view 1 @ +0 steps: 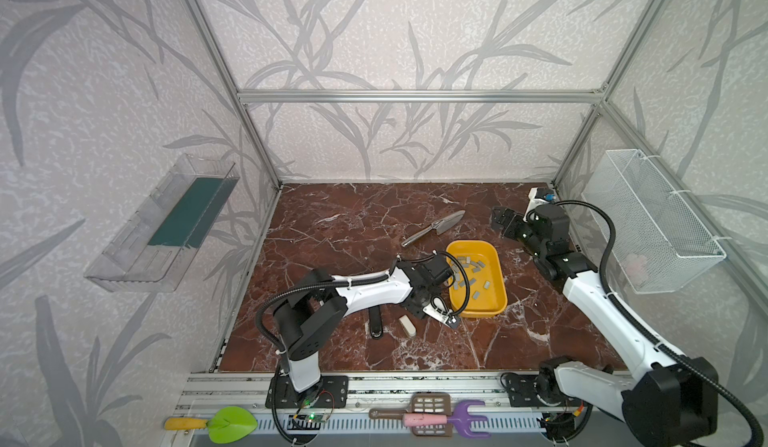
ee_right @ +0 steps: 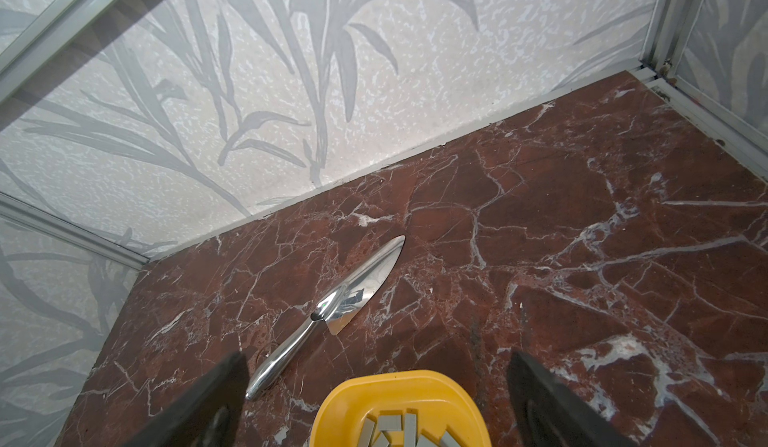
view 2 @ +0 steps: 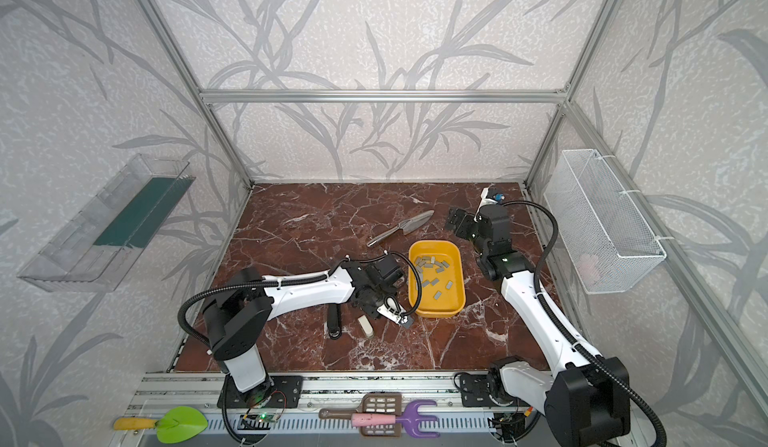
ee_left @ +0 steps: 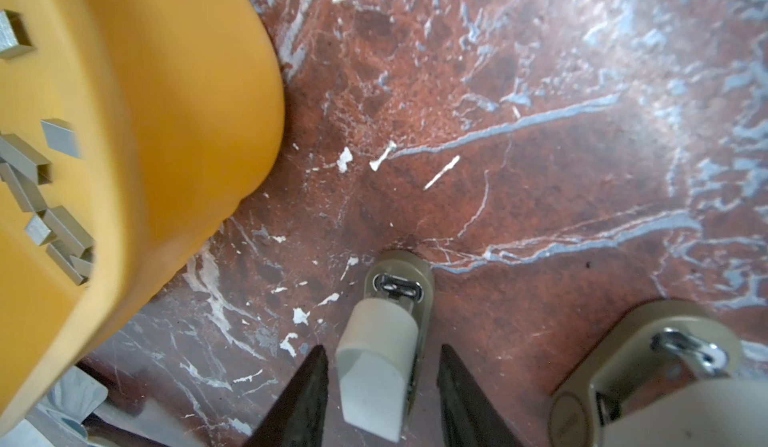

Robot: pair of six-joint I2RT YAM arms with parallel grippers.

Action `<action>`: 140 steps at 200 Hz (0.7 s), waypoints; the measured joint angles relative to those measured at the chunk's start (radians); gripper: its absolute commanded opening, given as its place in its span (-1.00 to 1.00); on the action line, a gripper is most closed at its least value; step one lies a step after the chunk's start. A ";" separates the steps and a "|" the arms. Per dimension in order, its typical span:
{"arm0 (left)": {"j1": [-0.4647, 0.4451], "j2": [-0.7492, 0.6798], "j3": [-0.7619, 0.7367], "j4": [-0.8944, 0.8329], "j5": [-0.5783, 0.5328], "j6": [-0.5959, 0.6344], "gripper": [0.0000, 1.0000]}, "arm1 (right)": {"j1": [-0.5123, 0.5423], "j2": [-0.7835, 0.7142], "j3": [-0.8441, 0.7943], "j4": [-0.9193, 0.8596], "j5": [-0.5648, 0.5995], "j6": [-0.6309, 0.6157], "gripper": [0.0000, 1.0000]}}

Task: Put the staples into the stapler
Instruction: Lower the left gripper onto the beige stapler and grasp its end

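Left gripper (ee_left: 382, 347) straddles stapler (ee_left: 384, 320), pinch unconfirmed; centre, close squarely. Right gripper (ee_right: 378, 361) spread, empty; fetch staples (ee_right: 405, 426).

The left arm (view 1: 374, 289) reaches low toward the middle, its wrist bent down; the left gripper (ee_left: 380, 351) points downward, jaws partly apart; the right arm (view 1: 598, 312) stretches far back; the right gripper (ee_right: 376, 361) hovers, jaws wide.
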 measured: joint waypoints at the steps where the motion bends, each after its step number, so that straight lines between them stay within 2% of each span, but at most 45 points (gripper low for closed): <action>1: 0.000 0.000 0.000 0.000 0.000 0.000 -0.02 | 0.000 0.000 0.000 0.000 0.000 0.000 0.94; 37: -0.001 0.001 0.000 0.000 0.000 0.000 -0.02 | 0.009 0.000 0.000 0.000 0.008 -0.008 0.93; 71: -0.008 0.010 0.000 0.000 0.000 -0.002 -0.09 | 0.020 0.000 0.010 -0.005 0.019 -0.014 0.93; 120: -0.016 0.028 0.022 -0.003 -0.001 -0.018 -0.32 | 0.036 0.000 0.016 -0.011 0.037 -0.029 0.93; 140: -0.016 0.030 0.023 -0.003 -0.001 -0.019 -0.52 | 0.041 0.000 0.016 -0.016 0.043 -0.034 0.93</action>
